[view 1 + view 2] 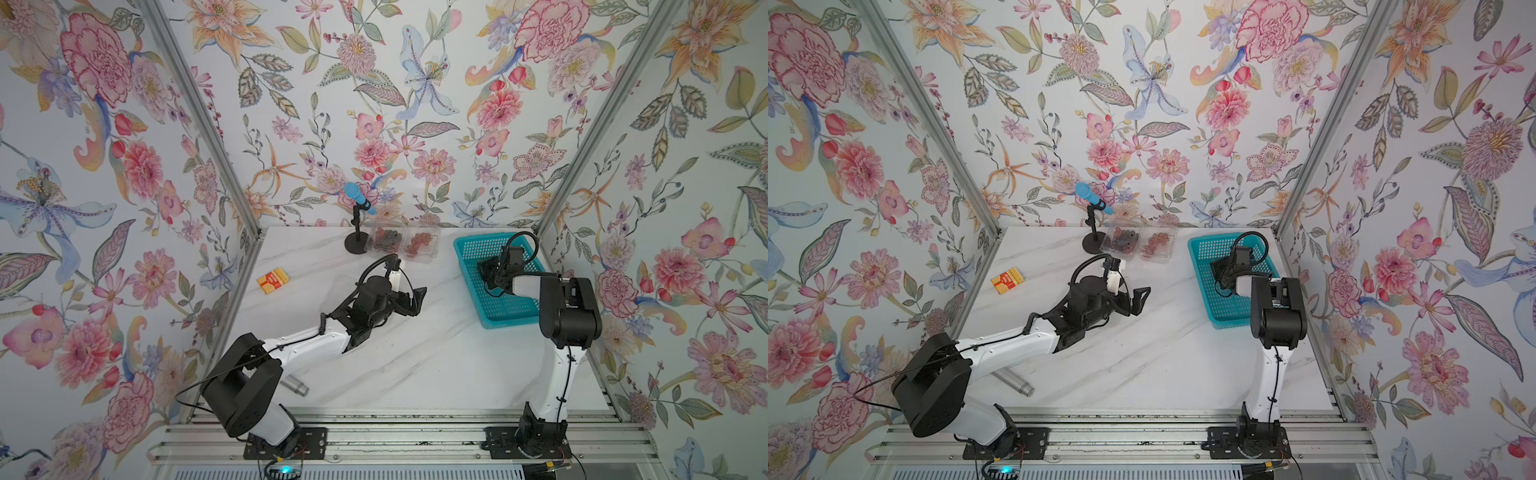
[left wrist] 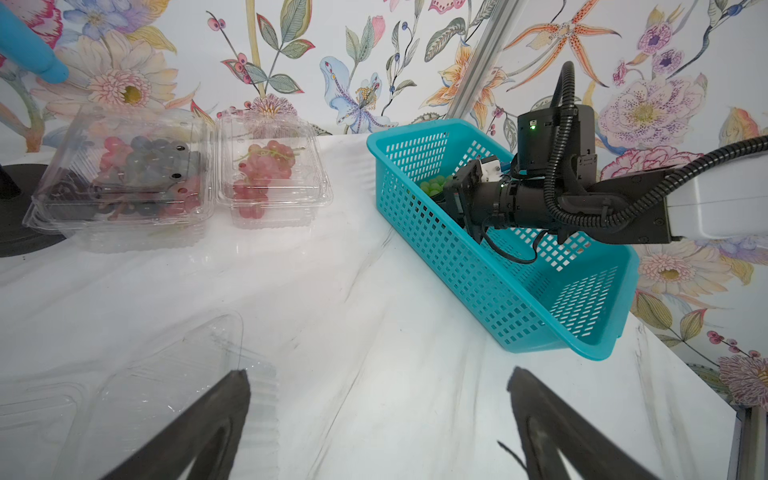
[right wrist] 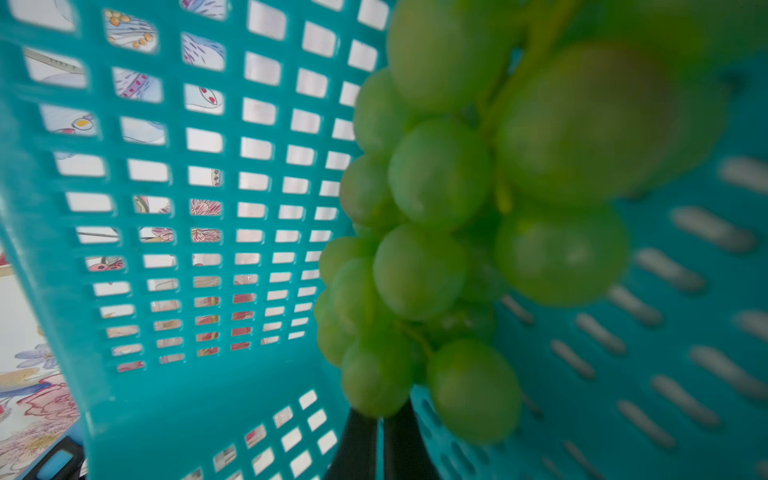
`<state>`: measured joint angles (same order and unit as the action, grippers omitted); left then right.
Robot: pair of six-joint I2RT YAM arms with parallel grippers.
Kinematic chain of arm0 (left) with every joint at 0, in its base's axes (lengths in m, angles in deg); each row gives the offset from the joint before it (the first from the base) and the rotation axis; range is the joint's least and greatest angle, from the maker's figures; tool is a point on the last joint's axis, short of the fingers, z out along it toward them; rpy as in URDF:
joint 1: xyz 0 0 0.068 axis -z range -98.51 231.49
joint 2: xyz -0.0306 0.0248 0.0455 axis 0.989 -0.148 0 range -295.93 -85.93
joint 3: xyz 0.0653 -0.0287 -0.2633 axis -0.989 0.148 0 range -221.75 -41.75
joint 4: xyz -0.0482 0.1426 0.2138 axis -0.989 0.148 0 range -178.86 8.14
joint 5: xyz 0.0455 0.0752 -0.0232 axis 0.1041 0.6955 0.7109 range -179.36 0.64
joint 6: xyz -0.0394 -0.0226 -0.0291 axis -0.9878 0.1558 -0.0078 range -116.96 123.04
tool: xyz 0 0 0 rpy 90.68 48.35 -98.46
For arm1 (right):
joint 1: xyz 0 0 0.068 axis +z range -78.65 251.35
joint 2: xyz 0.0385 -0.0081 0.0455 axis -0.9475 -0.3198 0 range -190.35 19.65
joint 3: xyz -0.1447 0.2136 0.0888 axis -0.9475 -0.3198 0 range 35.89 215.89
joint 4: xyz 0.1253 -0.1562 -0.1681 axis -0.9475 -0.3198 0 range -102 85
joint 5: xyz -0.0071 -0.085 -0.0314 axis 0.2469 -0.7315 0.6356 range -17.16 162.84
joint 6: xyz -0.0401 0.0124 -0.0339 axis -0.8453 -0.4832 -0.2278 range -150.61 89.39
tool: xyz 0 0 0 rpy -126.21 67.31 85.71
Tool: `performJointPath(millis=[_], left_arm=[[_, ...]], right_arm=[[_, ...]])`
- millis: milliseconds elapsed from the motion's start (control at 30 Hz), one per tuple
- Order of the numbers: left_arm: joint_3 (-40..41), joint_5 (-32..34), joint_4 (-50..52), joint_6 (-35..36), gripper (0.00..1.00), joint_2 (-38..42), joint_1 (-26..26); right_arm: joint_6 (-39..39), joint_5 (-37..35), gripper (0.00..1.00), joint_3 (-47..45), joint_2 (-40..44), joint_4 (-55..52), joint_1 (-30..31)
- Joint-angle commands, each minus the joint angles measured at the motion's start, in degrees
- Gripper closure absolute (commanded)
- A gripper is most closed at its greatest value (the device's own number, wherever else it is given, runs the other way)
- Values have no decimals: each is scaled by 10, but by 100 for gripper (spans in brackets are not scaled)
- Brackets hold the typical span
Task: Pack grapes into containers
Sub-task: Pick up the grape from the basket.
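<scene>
The green grapes (image 3: 436, 270) lie inside the teal basket (image 2: 498, 291), and a few berries (image 2: 432, 187) show past the right wrist. My right gripper (image 3: 382, 415) is down in the basket (image 1: 490, 316), shut on the bunch, with its tips hidden under the berries. At the back stand two closed clear containers: one with dark and pink grapes (image 2: 124, 178), one with red-pink grapes (image 2: 270, 174). My left gripper (image 2: 378, 374) hangs open over the table. One of its fingers (image 2: 224, 407) is above an empty open container (image 2: 145, 395).
A blue microphone (image 1: 357, 199) on a black stand sits left of the containers. An orange box (image 1: 272, 280) lies at the left side of the table. A metal cylinder (image 1: 297, 386) rests near the left arm's base. The basket fills the right rear.
</scene>
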<state>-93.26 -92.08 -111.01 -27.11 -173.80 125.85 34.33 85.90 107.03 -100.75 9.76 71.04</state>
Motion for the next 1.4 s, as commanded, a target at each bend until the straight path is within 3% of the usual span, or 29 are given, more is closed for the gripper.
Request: performJointPath(millis=[0, 533, 833, 1133, 1367], left_arm=[[3, -3, -13, 12, 0, -5, -3], [-14, 12, 18, 20, 0, 15, -7], [-18, -6, 39, 19, 0, 20, -56], [-4, -18, 31, -9, 0, 49, -99], [39, -23, 37, -44, 0, 111, -145]], right_arm=[[-11, -10, 98, -18, 39, -6, -7], [-106, 2, 100, -80, 181, -92, -6], [-187, 17, 100, -81, 275, -192, 6], [-260, 38, 100, -5, 320, -295, 11], [-295, 45, 100, 99, 308, -350, 57]])
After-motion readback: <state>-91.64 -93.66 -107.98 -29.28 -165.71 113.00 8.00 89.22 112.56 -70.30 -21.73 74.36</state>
